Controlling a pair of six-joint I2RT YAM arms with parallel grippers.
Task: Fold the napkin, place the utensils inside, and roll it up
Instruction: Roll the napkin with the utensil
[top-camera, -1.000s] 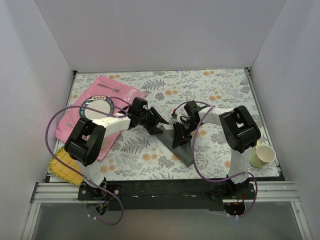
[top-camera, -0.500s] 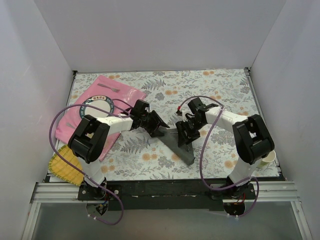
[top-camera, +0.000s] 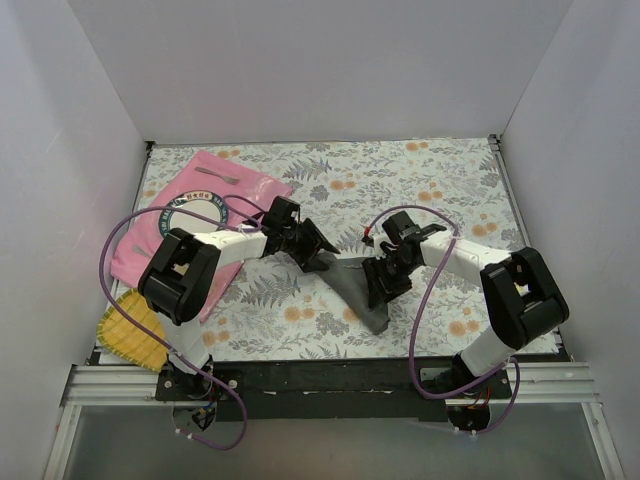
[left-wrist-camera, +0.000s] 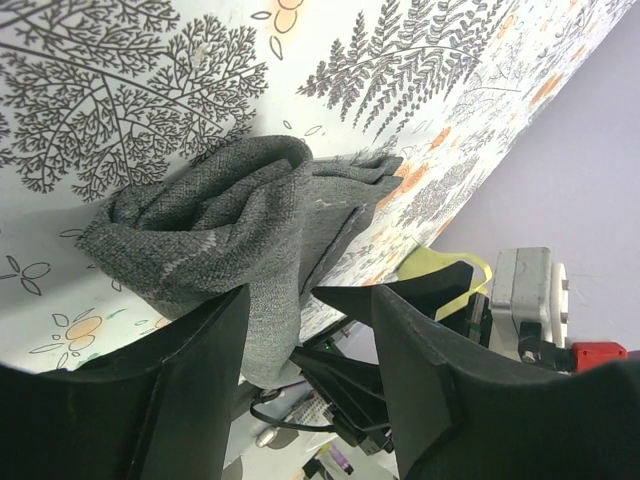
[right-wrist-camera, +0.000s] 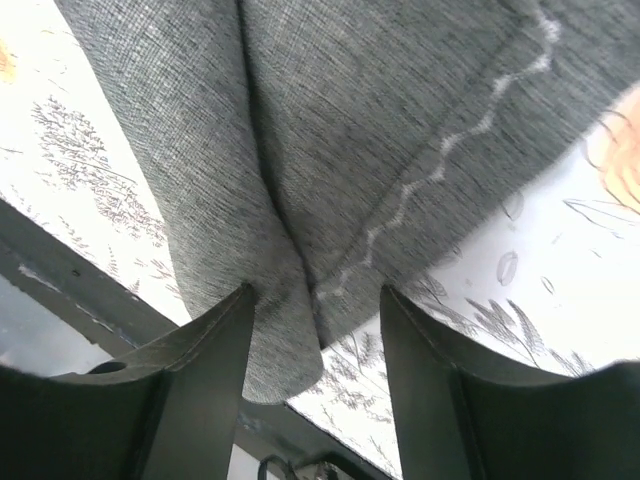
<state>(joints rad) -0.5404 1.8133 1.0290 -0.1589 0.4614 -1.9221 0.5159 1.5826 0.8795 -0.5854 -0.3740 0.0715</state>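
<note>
Where the floral counter (top-camera: 430, 190) nears its front edge, the napkin (top-camera: 356, 292) lies as a long, narrow charcoal bundle, slanting from mid-counter toward the near edge, a little right of centre. Its weave is coarse and grey. A pale zigzag hem stitch crosses one layer and a deep crease runs along its length. At the far end the cloth bunches into soft, rounded folds.

My left tool (left-wrist-camera: 290, 300) stands at that bunched end with its jaws moderately parted. A lobe of cloth hangs between them against one finger, and a gap shows beside the other, so it clamps nothing. My right tool (right-wrist-camera: 315, 300) sits over the bundle's nearer half, jaws likewise apart. The napkin's folded edge reaches in between the fingertips and brushes one finger, with the counter's print visible next to the other.

White cloth printed with grey ferns and orange blossoms covers the counter. A pink mat (top-camera: 215, 200) bearing a round white disc (top-camera: 195, 213) sits toward the far-left corner, and a yellow woven piece (top-camera: 128, 328) lies at the near-left corner. Plain white walls (top-camera: 320, 70) close three sides, and purple cables (top-camera: 104, 262) loop off both my arms.
</note>
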